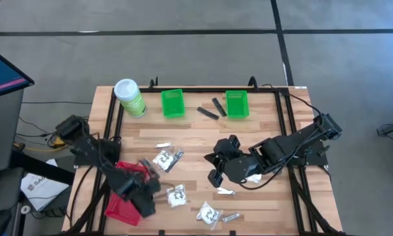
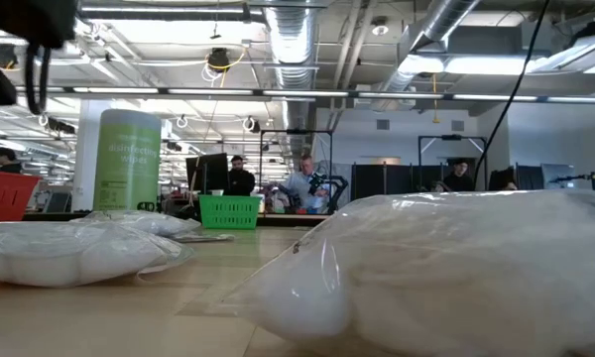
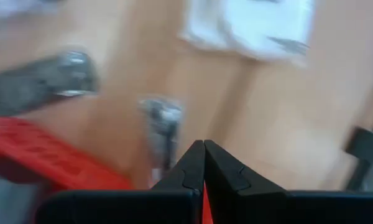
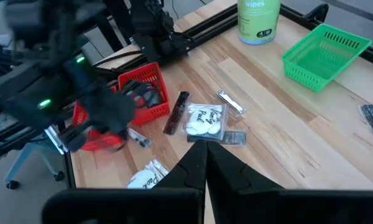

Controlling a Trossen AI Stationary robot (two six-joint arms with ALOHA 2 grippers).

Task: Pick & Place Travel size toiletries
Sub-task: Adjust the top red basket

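White packets (image 1: 177,196) lie beside left end effector (image 1: 152,192).

My left arm (image 1: 111,172) covers much of the red basket (image 1: 118,208) from above, so I cannot tell what lies in it. Just past my left gripper (image 3: 203,149), a silvery sachet (image 3: 162,121) and a white packet (image 3: 252,28) are smeared with blur, the packet cut by the frame edge, its print unreadable. Under my right arm (image 1: 281,149), a white packet (image 1: 252,177) is mostly hidden
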